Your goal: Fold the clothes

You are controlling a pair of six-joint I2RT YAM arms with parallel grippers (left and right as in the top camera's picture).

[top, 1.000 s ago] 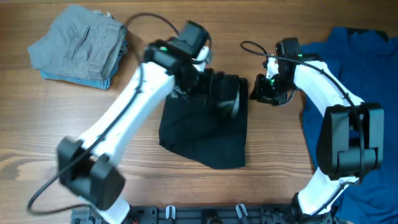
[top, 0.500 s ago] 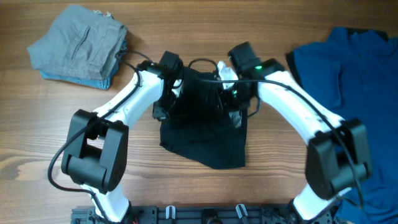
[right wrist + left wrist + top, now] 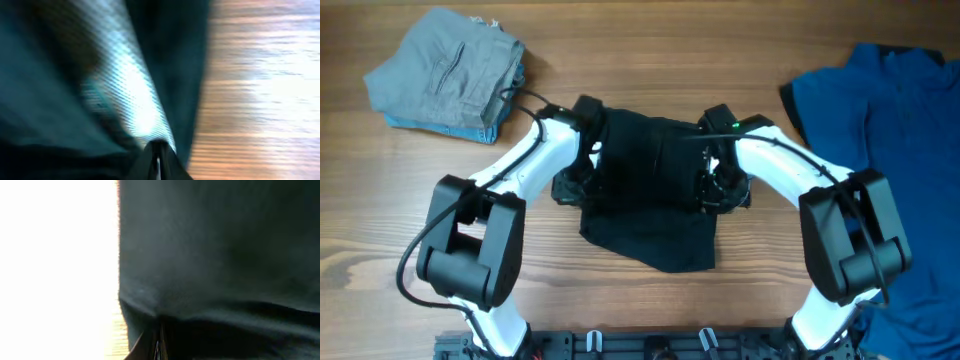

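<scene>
Wooden table under bright, even light

The table fills the overhead view, a warm brown top with long grain running left to right and darker streaks through it. A blue shirt is spread over its right end, and a folded grey garment lies at the far left corner. A black rail runs along the near edge. Shadows are soft and short. The left wrist view shows the wood blown out to white glare, and the right wrist view shows a pale sheen on the boards.
</scene>
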